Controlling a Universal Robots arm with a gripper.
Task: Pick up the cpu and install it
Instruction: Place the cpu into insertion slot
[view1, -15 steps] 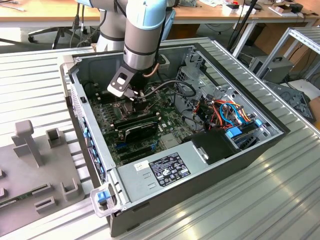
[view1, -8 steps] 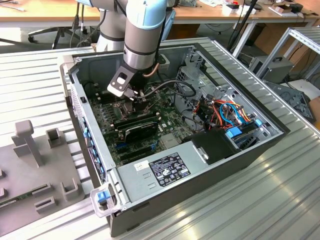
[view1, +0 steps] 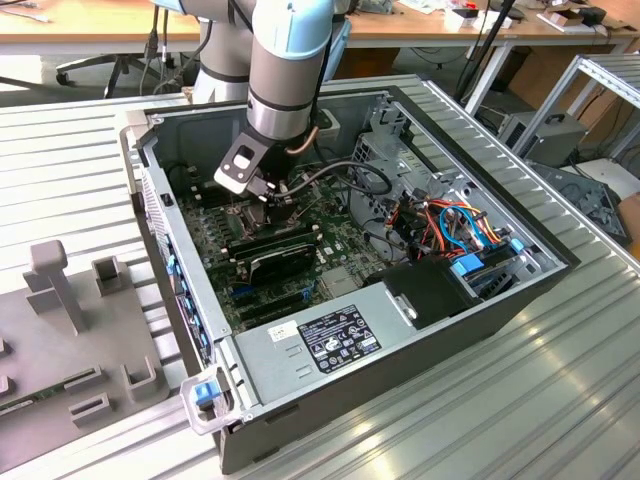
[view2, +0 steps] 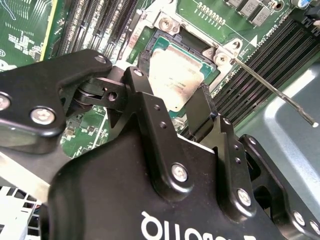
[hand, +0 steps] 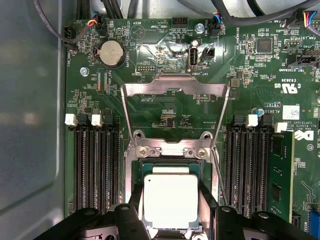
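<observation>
The cpu (hand: 170, 197), a small square chip with a pale metal top, lies level in the socket frame (hand: 170, 150) on the green motherboard (hand: 250, 70). In the second wrist view the cpu (view2: 177, 75) sits between my two black fingers (view2: 142, 82). My gripper (hand: 171, 216) reaches straight down over the socket, one finger against each of two opposite edges of the chip. In the exterior view the gripper (view1: 262, 192) is low inside the open computer case (view1: 470, 330), over the board's far part.
The socket's metal load plate (hand: 175, 89) stands flipped open beyond the chip, and its thin lever (view2: 270, 87) sticks out to one side. Black memory slots (hand: 95, 165) flank the socket on both sides. Cables (view1: 450, 225) and a drive bay crowd the case on the exterior view's right.
</observation>
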